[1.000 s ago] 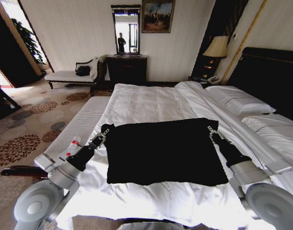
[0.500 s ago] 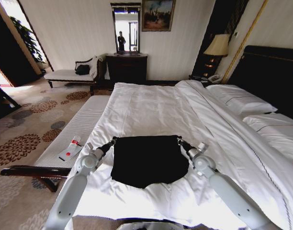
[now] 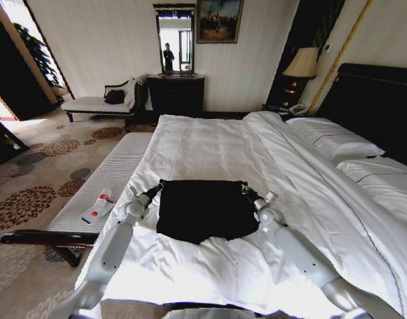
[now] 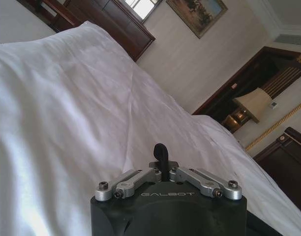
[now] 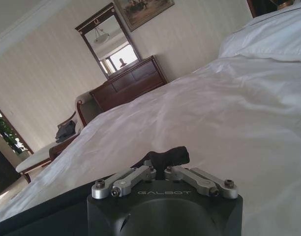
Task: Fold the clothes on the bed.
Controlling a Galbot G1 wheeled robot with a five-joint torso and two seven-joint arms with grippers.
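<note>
The clothes (image 3: 202, 211), a black T-shirt, lie as a compact dark shape on the white bed (image 3: 210, 143), near its foot end. My left gripper (image 3: 157, 188) is shut on the shirt's far left corner. My right gripper (image 3: 244, 189) is shut on the far right corner. Both arms reach forward over the sheet. The left wrist view has the left gripper (image 4: 161, 151) closed just above the white sheet (image 4: 67, 98). Seen from the right wrist, the right gripper (image 5: 167, 157) pinches dark cloth, and more of the black clothes (image 5: 37, 214) lies beside it.
A white-cushioned bench (image 3: 117, 173) runs along the bed's left side with a small red-and-white item (image 3: 99, 206) on it. Pillows (image 3: 333, 136) and a dark headboard (image 3: 380, 106) are at the right. A dresser (image 3: 175, 96) and chaise (image 3: 100, 103) stand by the far wall.
Both arms have stretched forward, carrying the shirt away from me. It was spread wide close to me; now it lies smaller and farther up the bed, still held at both corners.
</note>
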